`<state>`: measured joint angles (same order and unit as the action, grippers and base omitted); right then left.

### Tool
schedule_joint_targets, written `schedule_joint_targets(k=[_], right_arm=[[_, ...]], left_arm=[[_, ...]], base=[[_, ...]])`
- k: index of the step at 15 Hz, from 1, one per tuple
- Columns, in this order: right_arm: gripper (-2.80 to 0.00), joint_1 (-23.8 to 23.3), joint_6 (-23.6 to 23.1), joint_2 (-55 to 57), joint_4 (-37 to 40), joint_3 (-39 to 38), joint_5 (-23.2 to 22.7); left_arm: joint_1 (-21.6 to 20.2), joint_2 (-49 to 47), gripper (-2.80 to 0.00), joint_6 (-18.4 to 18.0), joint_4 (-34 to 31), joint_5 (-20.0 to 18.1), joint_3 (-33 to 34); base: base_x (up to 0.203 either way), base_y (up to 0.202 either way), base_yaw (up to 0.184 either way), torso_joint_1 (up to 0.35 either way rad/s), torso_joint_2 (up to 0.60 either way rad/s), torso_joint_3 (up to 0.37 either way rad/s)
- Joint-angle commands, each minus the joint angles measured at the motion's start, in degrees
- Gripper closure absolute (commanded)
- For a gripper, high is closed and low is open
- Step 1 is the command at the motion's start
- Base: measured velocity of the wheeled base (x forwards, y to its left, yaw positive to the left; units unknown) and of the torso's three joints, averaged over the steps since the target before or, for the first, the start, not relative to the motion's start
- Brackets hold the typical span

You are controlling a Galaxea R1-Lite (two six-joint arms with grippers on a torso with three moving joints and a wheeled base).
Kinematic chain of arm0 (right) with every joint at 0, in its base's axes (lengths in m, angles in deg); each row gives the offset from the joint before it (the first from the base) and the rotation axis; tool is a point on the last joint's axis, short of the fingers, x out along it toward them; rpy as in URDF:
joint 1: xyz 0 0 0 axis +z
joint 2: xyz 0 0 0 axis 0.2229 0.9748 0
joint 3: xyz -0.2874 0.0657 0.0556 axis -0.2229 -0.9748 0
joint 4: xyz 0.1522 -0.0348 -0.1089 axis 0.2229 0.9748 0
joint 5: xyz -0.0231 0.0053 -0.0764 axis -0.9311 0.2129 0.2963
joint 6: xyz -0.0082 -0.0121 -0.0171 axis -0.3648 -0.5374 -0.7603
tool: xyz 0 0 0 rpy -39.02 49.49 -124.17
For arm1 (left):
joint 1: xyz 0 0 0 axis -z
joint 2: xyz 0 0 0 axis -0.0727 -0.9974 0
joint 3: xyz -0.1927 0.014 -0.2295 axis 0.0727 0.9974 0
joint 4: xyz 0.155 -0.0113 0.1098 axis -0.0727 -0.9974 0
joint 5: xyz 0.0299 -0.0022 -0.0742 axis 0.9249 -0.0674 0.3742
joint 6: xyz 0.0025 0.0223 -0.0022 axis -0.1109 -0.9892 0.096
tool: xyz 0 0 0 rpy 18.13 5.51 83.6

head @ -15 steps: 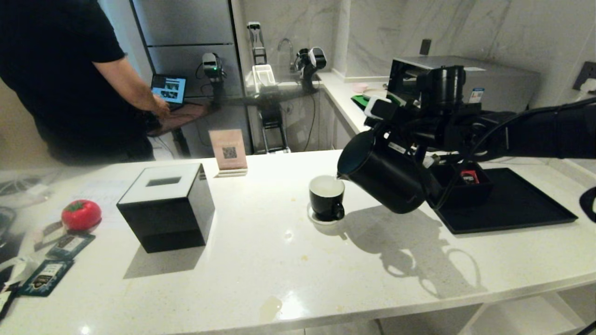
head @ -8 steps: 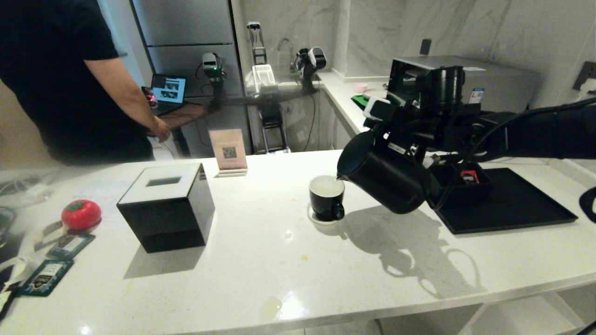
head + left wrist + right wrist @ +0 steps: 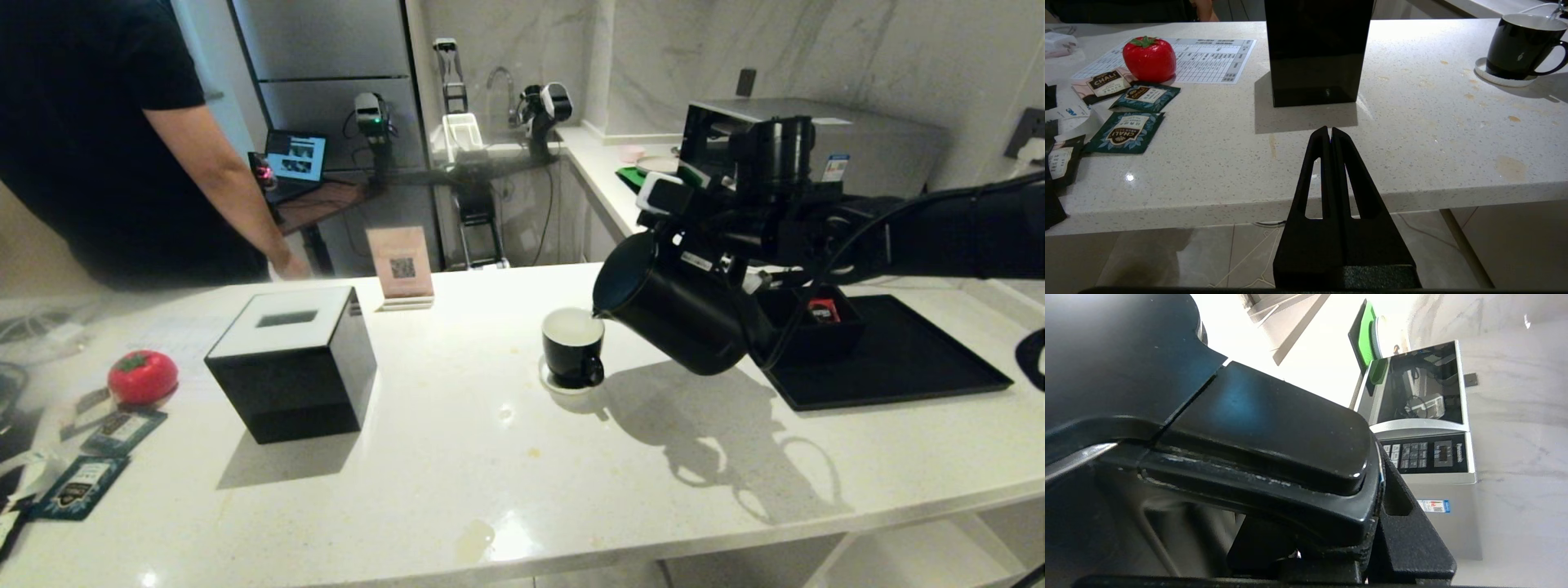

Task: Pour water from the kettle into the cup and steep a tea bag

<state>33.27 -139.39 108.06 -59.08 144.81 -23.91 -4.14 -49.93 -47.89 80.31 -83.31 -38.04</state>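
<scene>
White speckled tabletop (image 3: 490, 457) in kitchen: right gripper (image 3: 718, 245) w/ jaws clamping the kettle (image 3: 678, 314) handle, tilting spout over the cup (image 3: 572, 347) on a coaster. Left gripper (image 3: 1329, 134) sitting at tabletop's near edge, jaws fully closed, holding nothing. Black box (image 3: 290, 363) left of cup.

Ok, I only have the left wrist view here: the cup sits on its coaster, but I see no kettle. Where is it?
Observer: The kettle hangs tilted in the air, its spout just over the rim of the cup.
Operator: What's carrying it?
Observer: The right gripper, clamped on its handle from the robot's right.
Operator: Anything beyond it?
Observer: A black tray lies on the counter, to the right of the cup.
</scene>
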Motion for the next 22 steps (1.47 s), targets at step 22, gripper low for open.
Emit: schedule_joint_targets(k=[22], right_arm=[[0.00, 1.40, -0.60, -0.16, -0.08, 0.18, 0.55]], left_arm=[[0.00, -0.06, 0.00, 0.04, 0.02, 0.05, 0.00]], base=[[0.000, 0.000, 0.000, 0.000, 0.00, 0.000]])
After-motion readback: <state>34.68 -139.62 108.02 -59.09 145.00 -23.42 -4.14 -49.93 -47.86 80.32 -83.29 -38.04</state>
